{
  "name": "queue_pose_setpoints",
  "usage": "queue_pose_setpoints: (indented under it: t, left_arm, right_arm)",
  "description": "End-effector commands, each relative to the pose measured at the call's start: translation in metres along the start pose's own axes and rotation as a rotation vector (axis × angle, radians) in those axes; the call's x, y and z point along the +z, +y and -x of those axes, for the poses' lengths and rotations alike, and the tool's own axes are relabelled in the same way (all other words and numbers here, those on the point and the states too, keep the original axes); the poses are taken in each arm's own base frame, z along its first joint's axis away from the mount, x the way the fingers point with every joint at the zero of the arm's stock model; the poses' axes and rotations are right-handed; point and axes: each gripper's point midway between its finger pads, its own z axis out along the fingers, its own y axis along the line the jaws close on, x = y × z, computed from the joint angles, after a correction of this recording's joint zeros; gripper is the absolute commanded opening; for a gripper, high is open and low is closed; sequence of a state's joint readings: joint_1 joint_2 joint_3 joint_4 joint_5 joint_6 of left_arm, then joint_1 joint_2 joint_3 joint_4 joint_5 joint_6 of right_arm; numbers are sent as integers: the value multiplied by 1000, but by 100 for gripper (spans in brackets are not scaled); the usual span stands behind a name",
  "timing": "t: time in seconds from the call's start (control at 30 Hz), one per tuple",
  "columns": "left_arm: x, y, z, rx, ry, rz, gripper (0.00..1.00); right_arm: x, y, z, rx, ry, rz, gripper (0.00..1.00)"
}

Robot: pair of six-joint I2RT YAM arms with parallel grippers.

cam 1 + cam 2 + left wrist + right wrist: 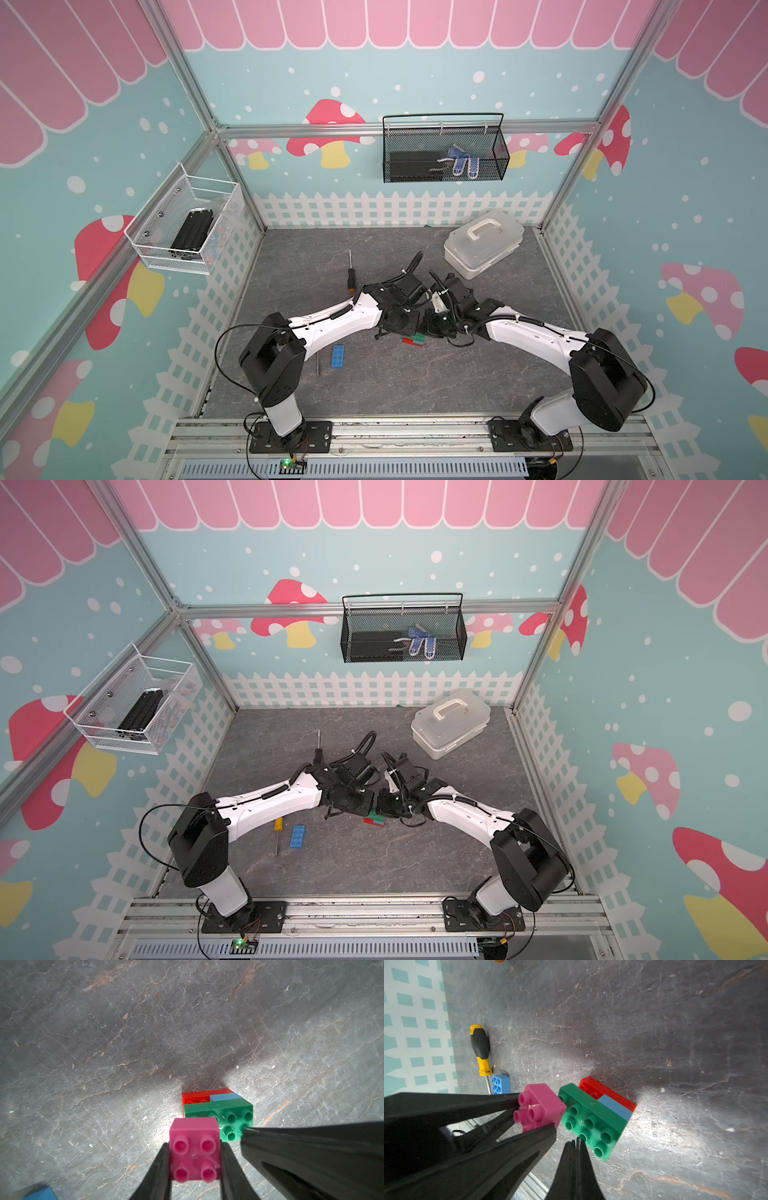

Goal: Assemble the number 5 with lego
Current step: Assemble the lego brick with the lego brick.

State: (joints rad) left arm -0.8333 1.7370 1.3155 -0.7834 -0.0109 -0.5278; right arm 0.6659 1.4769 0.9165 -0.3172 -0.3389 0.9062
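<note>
Grey marbled tabletop [374,386], mushroom-print booth. Nearest the front, left of green brick [591,1124]: long blue brick [338,356], flat, loose. Green stacked over short blue brick [616,1108] and red brick [608,1093]. Just beside green's end: pink brick [195,1154], pinched by left gripper [194,1147]. At green's edge: right gripper [576,1142], pressed together, empty. Far behind green: white box [482,243].

Left pincer [536,1114] clamps a pink square studded plastic brick [544,1101]
It sits just beside a long green studded plastic brick [591,1124]; the right pincer [576,1142], jaws together, is at that brick's edge
</note>
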Motion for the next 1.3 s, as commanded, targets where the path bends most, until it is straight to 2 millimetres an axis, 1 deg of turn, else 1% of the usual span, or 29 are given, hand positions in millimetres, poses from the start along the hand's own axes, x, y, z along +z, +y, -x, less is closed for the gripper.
queue_pose_setpoints:
  t: [0.0, 0.27, 0.5, 0.63, 0.83, 1.07, 1.27]
  left_arm:
    - [-12, -8, 11, -8, -46, -20, 27]
    - [-12, -8, 11, -9, -47, -19, 29]
    - [-11, -9, 10, -9, -44, -21, 29]
    - [-11, -10, 11, -11, -43, -25, 29]
    - [-11, -9, 11, -9, -43, -21, 30]
    - [-10, -9, 10, -9, -41, -20, 29]
    - [-9, -9, 10, -9, -39, -19, 30]
  right_arm:
    - [-5, -6, -3, 28, -1, -6, 0]
    - [4, -25, -9, 53, 16, -28, 0]
    - [11, -35, -14, 64, 31, -41, 0]
    - [9, -32, -13, 59, 30, -30, 0]
    - [-3, -16, -5, 39, -7, 14, 0]
    - [-1, -7, -1, 35, -10, 63, 0]
    - [4, -5, -1, 38, -7, 88, 0]
